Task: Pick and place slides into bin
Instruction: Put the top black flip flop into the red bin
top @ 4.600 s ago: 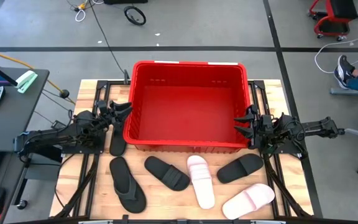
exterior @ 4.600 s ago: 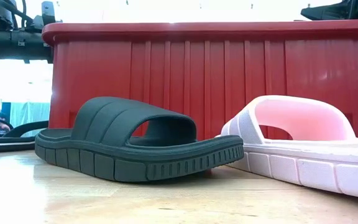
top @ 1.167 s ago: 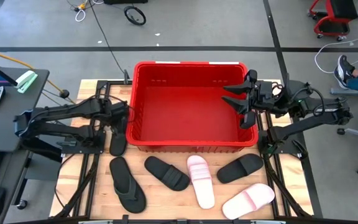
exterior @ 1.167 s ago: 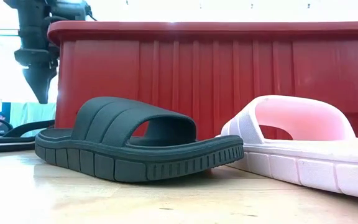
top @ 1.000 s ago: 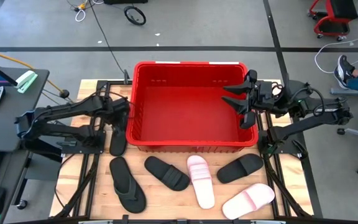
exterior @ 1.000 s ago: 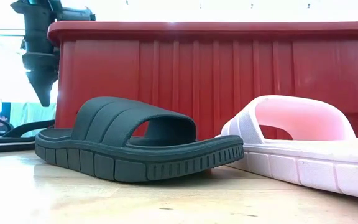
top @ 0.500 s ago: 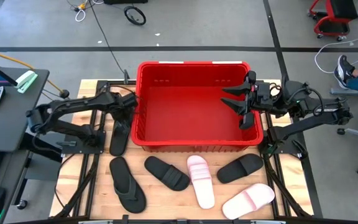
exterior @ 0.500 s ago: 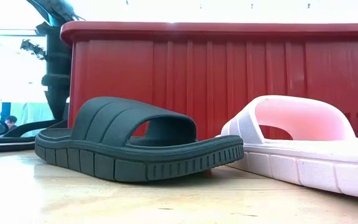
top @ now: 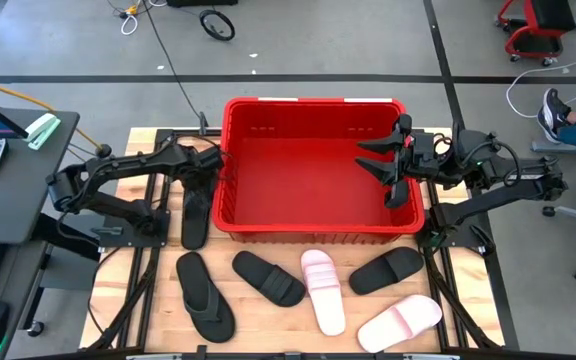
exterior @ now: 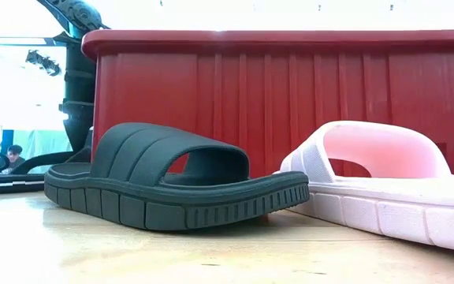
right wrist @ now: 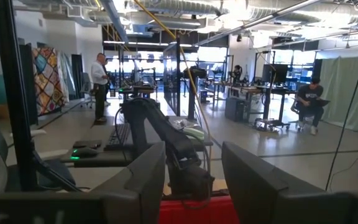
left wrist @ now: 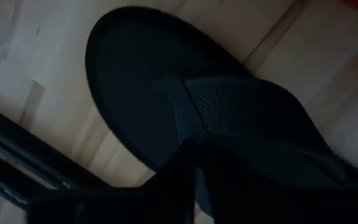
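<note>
Along the near edge of the table [top: 148, 145] we count five slides: a black flip-flop [top: 205, 295], a black slide [top: 268, 277], a pink slide [top: 323, 291], a second black slide [top: 387, 269] and a second pink slide [top: 399, 322]. Farther back, left of the red bin [top: 317, 238], we find the left gripper [top: 204, 172] pinched shut on the strap of the other flip-flop [left wrist: 241, 118], lying flat beside the bin's left wall. Over the bin's right side we log the right gripper [top: 380, 163], fingers spread wide, holding nothing.
</note>
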You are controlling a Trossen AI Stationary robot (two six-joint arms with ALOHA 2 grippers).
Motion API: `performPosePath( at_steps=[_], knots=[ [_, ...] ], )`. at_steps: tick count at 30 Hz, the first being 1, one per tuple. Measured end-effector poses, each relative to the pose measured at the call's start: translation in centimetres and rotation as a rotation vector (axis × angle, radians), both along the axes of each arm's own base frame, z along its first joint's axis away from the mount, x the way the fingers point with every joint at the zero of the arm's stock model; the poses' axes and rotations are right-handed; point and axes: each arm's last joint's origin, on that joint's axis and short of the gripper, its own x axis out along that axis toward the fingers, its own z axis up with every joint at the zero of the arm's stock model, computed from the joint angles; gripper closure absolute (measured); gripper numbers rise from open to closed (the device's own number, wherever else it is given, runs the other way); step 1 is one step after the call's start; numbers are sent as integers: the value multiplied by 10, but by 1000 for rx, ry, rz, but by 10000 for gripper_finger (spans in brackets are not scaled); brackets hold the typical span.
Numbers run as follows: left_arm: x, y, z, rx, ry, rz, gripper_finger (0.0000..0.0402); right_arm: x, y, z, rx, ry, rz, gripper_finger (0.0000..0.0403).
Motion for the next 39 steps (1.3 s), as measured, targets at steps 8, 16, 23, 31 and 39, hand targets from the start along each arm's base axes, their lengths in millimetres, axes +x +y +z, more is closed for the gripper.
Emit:
performPosePath(
  at_steps=[8, 16, 23, 31, 39],
  knots=[
    [-8, -5, 31, -18, 48, 78, 395, 0, 0, 0, 0, 0, 0, 238],
    [-5, -22, 127, 29, 36, 106, 398, 0, 0, 0, 0, 1, 0, 238],
    [-7, -41, 239, 271, -399, 116, 400, 0, 0, 0, 0, 1, 0, 238],
    [5, -38, 313, 508, -745, 88, 401, 0, 0, 0, -1, 0, -1, 238],
    [101, -1, 278, 506, -665, -34, 401, 0, 0, 0, 0, 2, -1, 238]
  ],
)
